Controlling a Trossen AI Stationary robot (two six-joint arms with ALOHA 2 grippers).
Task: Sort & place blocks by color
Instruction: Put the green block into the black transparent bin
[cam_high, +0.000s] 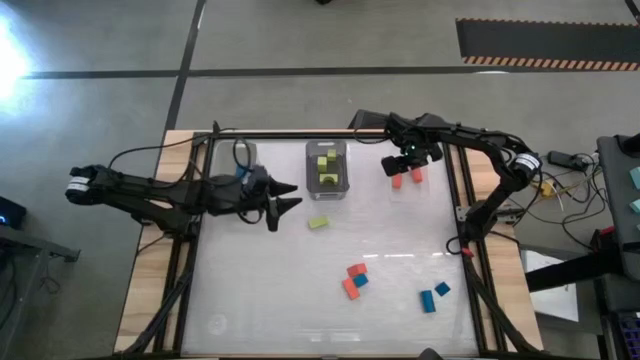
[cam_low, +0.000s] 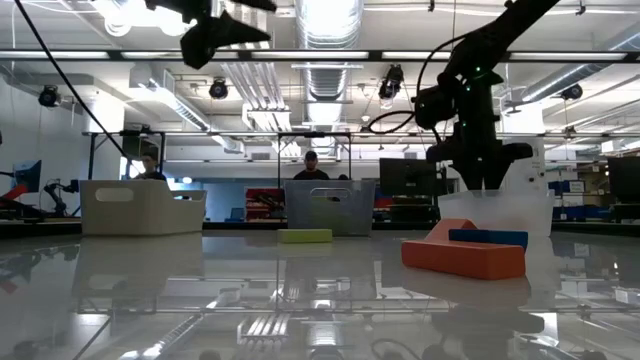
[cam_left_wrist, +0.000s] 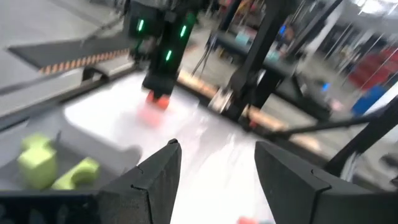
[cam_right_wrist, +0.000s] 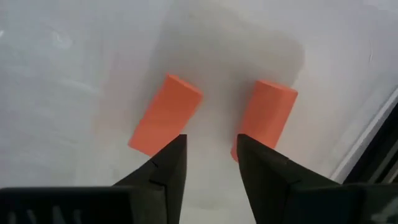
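On the left of the worktop (cam_high: 250, 300), the left tool (cam_high: 288, 202) hovers with its fingers (cam_left_wrist: 155, 180) apart and nothing between them. Just right of it, a lone green block (cam_high: 318, 223) lies flat on the surface. Behind that block stands a clear bin (cam_high: 327, 150) holding green blocks (cam_high: 326, 170); the left wrist view shows two of them close up at its edge.

Toward the near middle, a cluster of orange and blue blocks (cam_high: 354, 281) lies together, with two more blue blocks (cam_high: 433, 295) to its right. The low view shows two orange blocks and a blue one of the cluster.

At the far right, the right tool (cam_high: 408, 167) hangs over two orange blocks (cam_high: 406, 178). From above these are half hidden; the right wrist view shows them lying side by side, apart from each other, with the tool's fingers (cam_right_wrist: 165, 171) parted just above them and gripping neither.
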